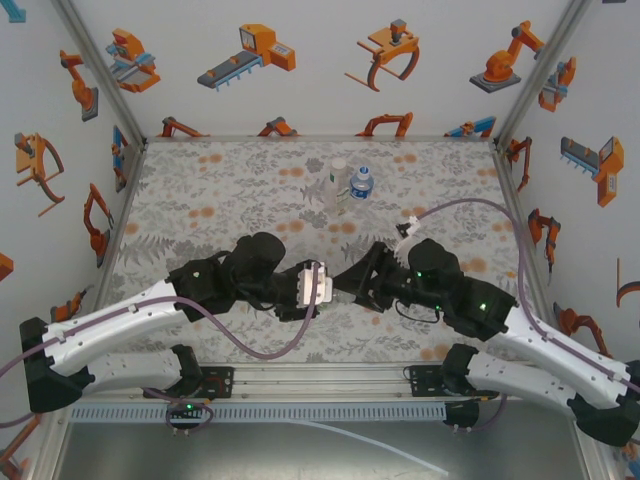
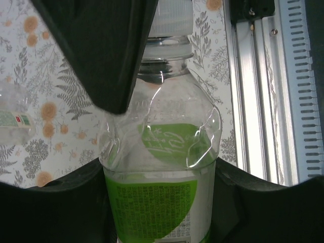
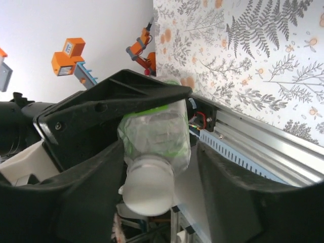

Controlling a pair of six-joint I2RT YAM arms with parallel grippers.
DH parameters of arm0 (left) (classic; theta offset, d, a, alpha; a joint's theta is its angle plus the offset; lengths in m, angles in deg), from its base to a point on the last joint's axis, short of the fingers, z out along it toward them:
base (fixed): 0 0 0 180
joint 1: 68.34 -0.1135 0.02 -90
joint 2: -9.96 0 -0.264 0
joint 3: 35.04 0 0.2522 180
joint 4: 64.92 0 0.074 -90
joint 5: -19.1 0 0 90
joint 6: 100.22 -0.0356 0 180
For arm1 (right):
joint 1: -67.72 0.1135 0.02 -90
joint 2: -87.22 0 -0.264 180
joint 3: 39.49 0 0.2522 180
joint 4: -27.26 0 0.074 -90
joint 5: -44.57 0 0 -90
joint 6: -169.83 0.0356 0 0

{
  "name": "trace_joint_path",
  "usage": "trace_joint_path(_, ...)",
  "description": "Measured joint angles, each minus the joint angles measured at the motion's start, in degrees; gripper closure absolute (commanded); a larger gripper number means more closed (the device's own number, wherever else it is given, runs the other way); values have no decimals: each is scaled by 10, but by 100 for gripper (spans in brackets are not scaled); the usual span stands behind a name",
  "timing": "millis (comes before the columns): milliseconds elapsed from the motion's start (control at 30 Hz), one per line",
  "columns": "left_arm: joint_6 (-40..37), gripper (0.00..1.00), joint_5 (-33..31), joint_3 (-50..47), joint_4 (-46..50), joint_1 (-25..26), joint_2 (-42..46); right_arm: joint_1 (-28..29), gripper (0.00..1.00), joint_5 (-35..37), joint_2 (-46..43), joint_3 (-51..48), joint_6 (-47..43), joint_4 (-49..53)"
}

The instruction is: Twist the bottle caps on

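Top camera first: the left gripper [image 1: 312,287] has the green-labelled bottle [image 1: 322,282] sideways over the near part of the table [image 1: 200,210]. The neck points at the right gripper [image 1: 345,283], which sits right at that end. The other two bottles [image 1: 348,182] stand close together, far middle.

Left wrist: its fingers [image 2: 50,212] are clamped hard on the label and the clear wall above is dented in. The white cap [image 2: 172,17] sits on the neck.

Right wrist: the cap faces the lens between the right fingers [image 3: 238,192]. They look partly spread, with a sliver of gap on one side and nothing gripped, but it's a poor angle, so I wouldn't swear to it.

My take: close squarely on the cap's rim, keep the wrist axis in line with the neck, and twist without pushing sideways. Don't let the left squeeze harder, or the neck skews.
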Motion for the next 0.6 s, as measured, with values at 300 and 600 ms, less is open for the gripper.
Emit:
trace_joint_path(300,2,100,11,0,-13,0,2,0,32,30,-23,79,-230,42)
trace_joint_path(600,9,100,34,0,-3,0,16,0,44,-71,-66,108,-626,40)
